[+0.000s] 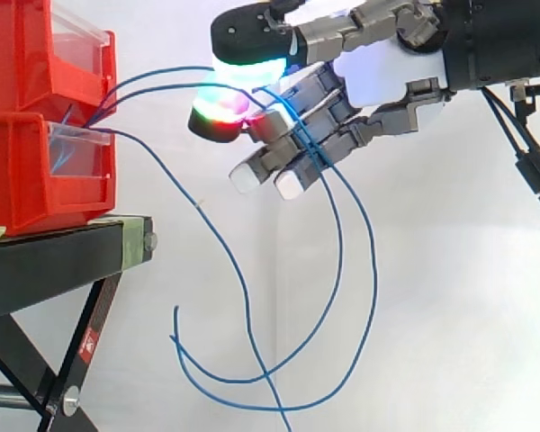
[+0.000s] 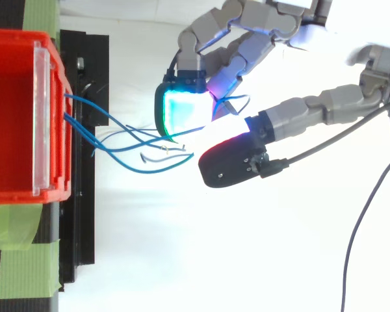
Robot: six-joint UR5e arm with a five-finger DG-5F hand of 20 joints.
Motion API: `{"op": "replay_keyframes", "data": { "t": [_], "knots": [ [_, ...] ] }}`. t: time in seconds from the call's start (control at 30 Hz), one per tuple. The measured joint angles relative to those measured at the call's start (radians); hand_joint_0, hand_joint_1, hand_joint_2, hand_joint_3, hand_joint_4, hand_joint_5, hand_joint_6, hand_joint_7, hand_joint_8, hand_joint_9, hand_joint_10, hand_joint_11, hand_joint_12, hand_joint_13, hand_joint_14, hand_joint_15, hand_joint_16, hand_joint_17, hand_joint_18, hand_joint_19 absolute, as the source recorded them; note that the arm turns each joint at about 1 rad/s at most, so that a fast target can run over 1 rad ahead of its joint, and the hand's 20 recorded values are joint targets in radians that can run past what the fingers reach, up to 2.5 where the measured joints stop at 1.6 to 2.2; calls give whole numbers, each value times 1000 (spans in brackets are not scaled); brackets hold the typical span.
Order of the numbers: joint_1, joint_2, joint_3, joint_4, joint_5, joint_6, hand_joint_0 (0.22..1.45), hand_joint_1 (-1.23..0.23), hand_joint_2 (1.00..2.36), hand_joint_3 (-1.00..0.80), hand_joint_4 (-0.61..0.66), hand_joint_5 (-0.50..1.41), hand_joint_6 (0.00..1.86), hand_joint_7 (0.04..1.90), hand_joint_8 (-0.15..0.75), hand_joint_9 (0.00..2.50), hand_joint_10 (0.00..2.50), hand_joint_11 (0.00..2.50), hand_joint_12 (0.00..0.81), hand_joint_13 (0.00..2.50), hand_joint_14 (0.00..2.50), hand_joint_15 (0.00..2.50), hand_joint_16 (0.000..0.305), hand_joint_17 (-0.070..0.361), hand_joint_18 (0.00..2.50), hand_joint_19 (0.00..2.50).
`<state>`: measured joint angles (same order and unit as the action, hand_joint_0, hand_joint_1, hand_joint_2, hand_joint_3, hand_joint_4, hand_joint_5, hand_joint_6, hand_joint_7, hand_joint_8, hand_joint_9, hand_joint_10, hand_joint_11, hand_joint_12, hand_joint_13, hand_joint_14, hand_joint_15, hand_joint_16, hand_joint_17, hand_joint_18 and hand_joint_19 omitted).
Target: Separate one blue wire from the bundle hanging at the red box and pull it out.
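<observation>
- Side view: two red bins (image 1: 31, 180) sit one on top of the other on a black stand (image 1: 45, 261).
- A bunch of blue wires (image 1: 97, 115) comes out of the front of the red bins, where the top bin meets the bottom one.
- Some of the wires climb up and away from the red bins to the hand (image 1: 378, 76). Then they drop in long loops that end well below the red bins.
- One more wire slants down and away from the red bins, right to the bottom edge.
- The hand hangs in the air out in front of the red bins. It is near them but not touching, and about as high as the top bin.
- A finger pad (image 1: 247, 70) glowing blue-green sits right over the thumb pad (image 1: 218, 115), which glows red and green.
- These two pads are pressed close with one blue wire (image 1: 166, 72) running between them, so it looks pinched.
- Other fingers (image 1: 249, 177) with white tips stick out straight under those two, pointing back toward the red bins. Wires lie across them.
- Top view: the wires fan out from the red bins and cross each other between the red bins and the hand.
- Green tape (image 2: 19, 273) is stuck down beside the red bins.
- A white curtain (image 1: 450, 315) hangs behind it all.
</observation>
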<state>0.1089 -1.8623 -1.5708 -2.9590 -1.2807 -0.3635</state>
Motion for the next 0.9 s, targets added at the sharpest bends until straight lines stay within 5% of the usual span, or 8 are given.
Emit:
{"op": "replay_keyframes", "data": {
  "t": [0.33,0.9],
  "knots": [
    [0,0,0,0,0,0,639,-982,1020,-171,140,-230,946,917,318,742,15,1433,428,457,15,508,56,127,637,510],
    [0,0,0,0,0,0,504,-796,1004,-440,134,-179,889,956,351,950,14,1395,463,587,15,579,59,132,721,626]
  ]
}}
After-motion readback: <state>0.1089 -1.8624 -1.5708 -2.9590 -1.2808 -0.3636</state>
